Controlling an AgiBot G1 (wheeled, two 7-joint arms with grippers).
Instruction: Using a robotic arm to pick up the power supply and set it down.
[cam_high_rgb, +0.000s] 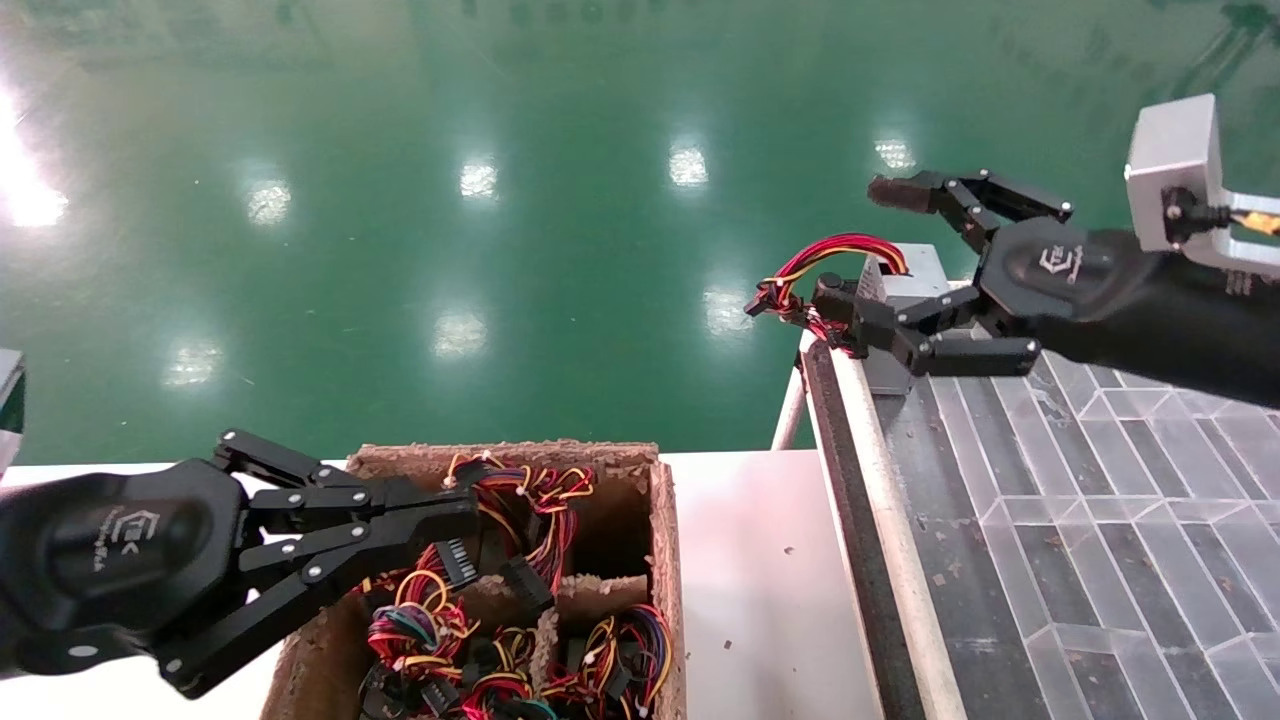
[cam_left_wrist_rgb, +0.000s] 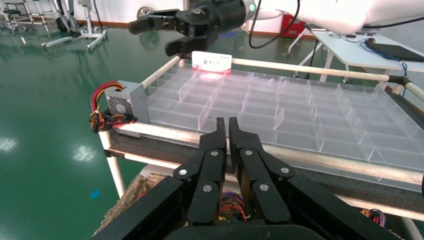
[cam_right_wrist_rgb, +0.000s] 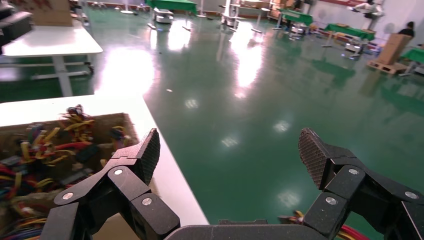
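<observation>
Only writing I can spot is a white logo on each rounded black palm plus a white card with red print on the clear plastic divider tray (cam_left_wrist_rgb: 310, 107), too small to read. The right black jointed-finger gripper (cam_high_rgb: 872, 255) hangs spread wide over the small silver-grey metal power supply (cam_left_wrist_rgb: 131, 102), which sits on the tray's far left corner with its red-yellow wire bundle (cam_high_rgb: 815, 275) hanging off the edge. The left gripper (cam_left_wrist_rgb: 228, 127) hovers pinched closed and empty above the brown cardboard box (cam_high_rgb: 660, 540) of coloured cables at near left.

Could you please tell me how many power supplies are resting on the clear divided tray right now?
1: the power supply sits at the corner of the clear divided tray, below the open right gripper. Others may lie outside the views.
</observation>
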